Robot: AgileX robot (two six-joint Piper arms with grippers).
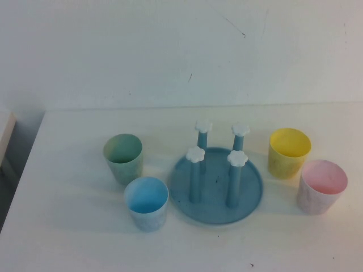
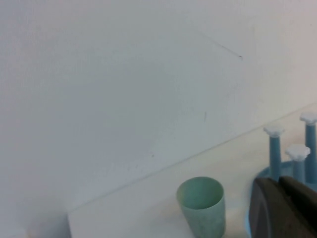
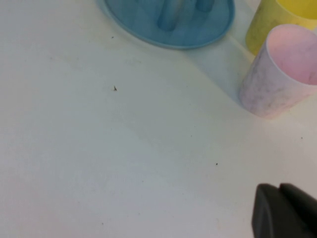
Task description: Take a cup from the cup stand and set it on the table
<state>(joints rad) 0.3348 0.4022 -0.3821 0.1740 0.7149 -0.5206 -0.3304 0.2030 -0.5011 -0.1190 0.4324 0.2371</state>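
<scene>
On the large plain white flat tabletop (image 1: 74, 238), four small tapered plastic tumblers without handles stand upright, mouths up, around a round blue plastic cup stand (image 1: 217, 187). Toward the tabletop's left edge is a pale green tumbler (image 1: 123, 158), with a light blue tumbler (image 1: 147, 203) just in front of it, nearer the front edge; the two stand close together. At the middle sits the cup stand, a shallow blue tray with four upright blue pegs, each topped by a white flower-shaped cap; every peg is bare. Near the right edge stands the small yellow plastic tumbler (image 1: 289, 152), just beside the tray's rim, its wall smooth and its inside bright. A pink tumbler (image 1: 321, 186) stands in front of it and slightly further right, almost touching it.

Bare white surface runs along the whole front edge and the front left corner, and a clear strip lies between the pegs and the back edge by the wall.

Neither arm shows from above. The left gripper (image 2: 285, 208) appears only in its wrist view, dark jaws pressed together on nothing, high above the table. The right gripper (image 3: 285, 213) hangs over bare tabletop short of the pink tumbler, jaws likewise closed and empty.
</scene>
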